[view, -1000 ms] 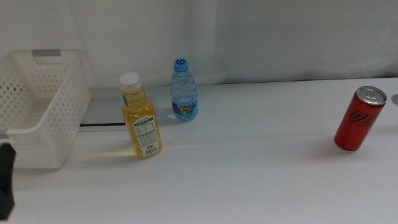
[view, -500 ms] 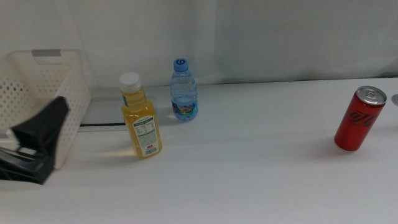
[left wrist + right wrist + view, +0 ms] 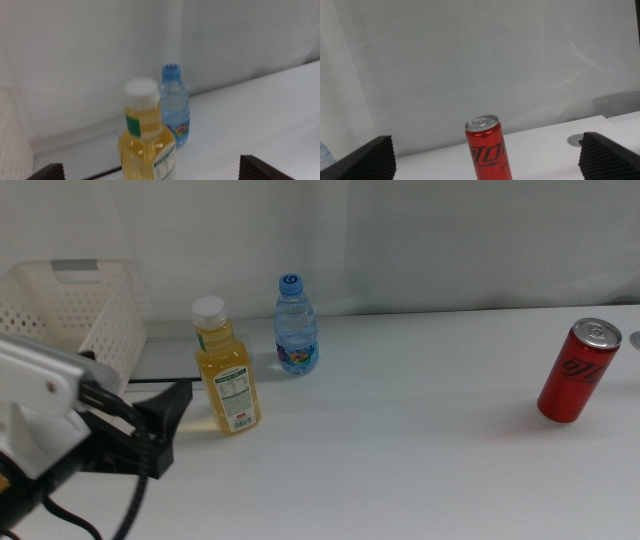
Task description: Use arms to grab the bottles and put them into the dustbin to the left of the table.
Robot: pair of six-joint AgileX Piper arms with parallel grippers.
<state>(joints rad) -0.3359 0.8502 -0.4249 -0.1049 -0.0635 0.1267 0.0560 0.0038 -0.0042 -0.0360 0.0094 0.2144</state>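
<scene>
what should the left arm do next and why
Probably ease the left hand forward until its open jaws straddle the yellow juice bottle, then close. The bottle stands upright just ahead, centred between the jaws in the wrist view, not yet between them. The right hand waits, facing the red can.

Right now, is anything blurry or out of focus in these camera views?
Middle view: the left gripper is blurred, the objects on the table fairly clear. Left wrist view: the yellow juice bottle looks soft and blurred, the water bottle slightly soft. Right wrist view: the red soda can is fairly crisp.
</scene>
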